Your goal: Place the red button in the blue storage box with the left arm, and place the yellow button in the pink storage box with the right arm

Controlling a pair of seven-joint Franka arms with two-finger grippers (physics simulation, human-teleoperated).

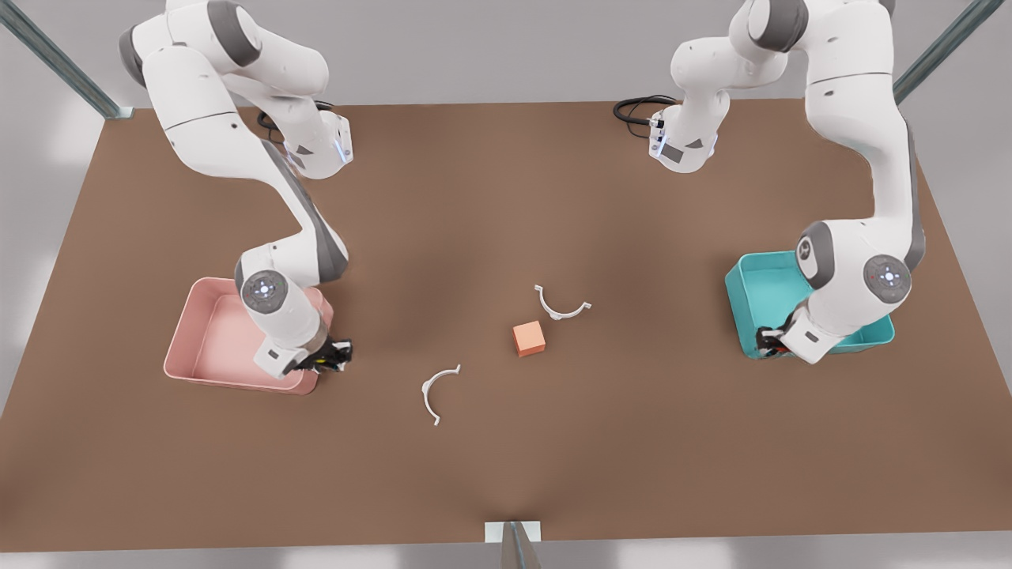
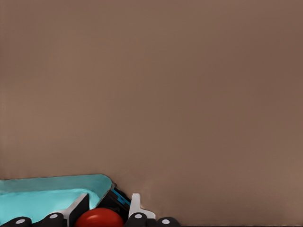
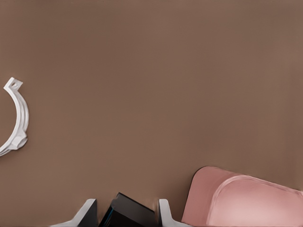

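I see my left tool [image 2: 105, 218] pinching the red button [image 2: 99, 218] at the blue storage box [image 2: 38, 201] corner. My right tool [image 3: 124, 215] pinches the yellow button [image 1: 322, 363], just beside the pink storage box [image 3: 246, 198].

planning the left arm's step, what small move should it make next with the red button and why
Probably ease inward over the blue storage box, then release. The left gripper holds the red button right at the box's corner rim, so dropping now might miss.

two storage boxes [image 1: 207, 332] [image 1: 763, 288], two white clips [image 1: 437, 391] [image 1: 560, 306], one orange cube [image 1: 529, 338]
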